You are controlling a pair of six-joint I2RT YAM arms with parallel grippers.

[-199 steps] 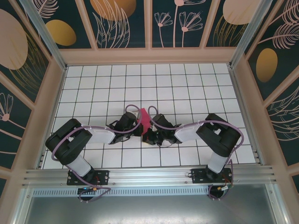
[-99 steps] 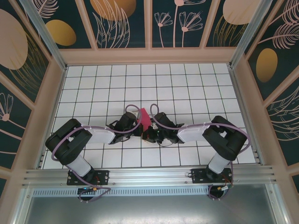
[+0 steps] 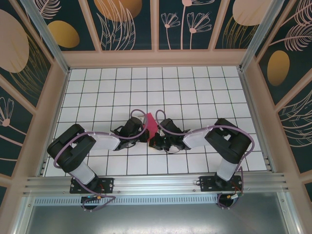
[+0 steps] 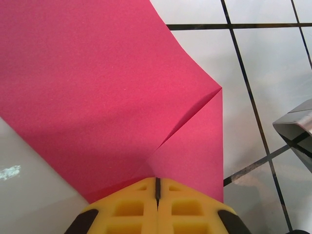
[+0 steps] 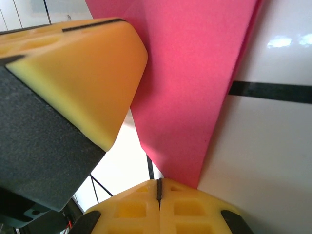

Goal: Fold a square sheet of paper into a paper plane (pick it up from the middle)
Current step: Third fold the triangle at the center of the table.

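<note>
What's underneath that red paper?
The white tiled table shows around the red paper, which the left gripper and right gripper pinch. Whatever lies directly beneath the sheet is covered.

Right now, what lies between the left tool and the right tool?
The folded red paper: the top view shows it between the left tool and the right tool, both shut on it.

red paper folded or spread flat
Folded: in the left wrist view a flap of the red paper lies over the rest along a diagonal edge.
</note>
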